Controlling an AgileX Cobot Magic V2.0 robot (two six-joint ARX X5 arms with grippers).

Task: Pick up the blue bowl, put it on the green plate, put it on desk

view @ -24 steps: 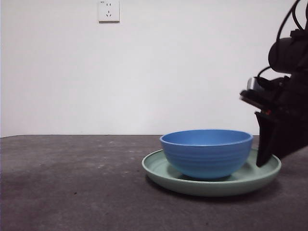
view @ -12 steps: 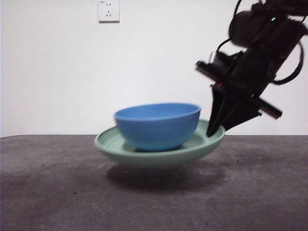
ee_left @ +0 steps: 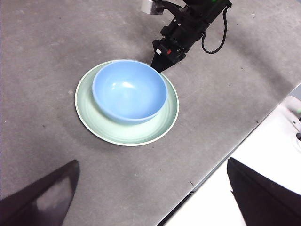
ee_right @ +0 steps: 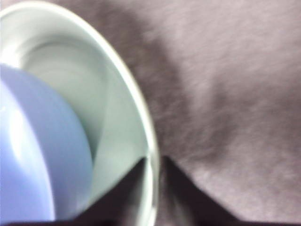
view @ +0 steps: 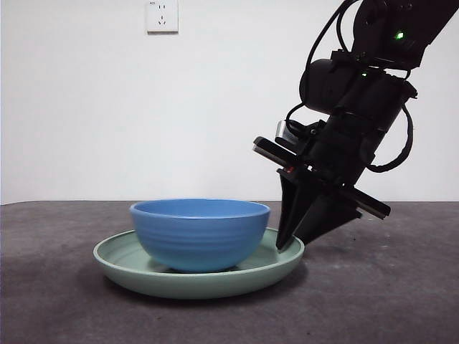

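Observation:
The blue bowl (view: 199,233) (ee_left: 129,91) (ee_right: 37,155) sits inside the green plate (view: 118,261) (ee_left: 123,136) (ee_right: 117,127), and the plate rests on the dark desk (view: 373,301) (ee_left: 47,47). My right gripper (view: 289,240) (ee_left: 159,63) (ee_right: 154,162) is shut on the plate's rim, one jaw inside it and one outside, on the plate's right side in the front view. My left gripper (ee_left: 150,197) hangs high above the desk, open, holding nothing, well away from the plate.
A white wall with a socket (view: 162,16) stands behind the desk. The desk's edge (ee_left: 225,150) runs near the plate in the left wrist view, with a white surface (ee_left: 263,155) beyond it.
The right gripper carried the plate with the bowl up off the desk and leftward, then set it down further left. The plate now lies flat on the desk.

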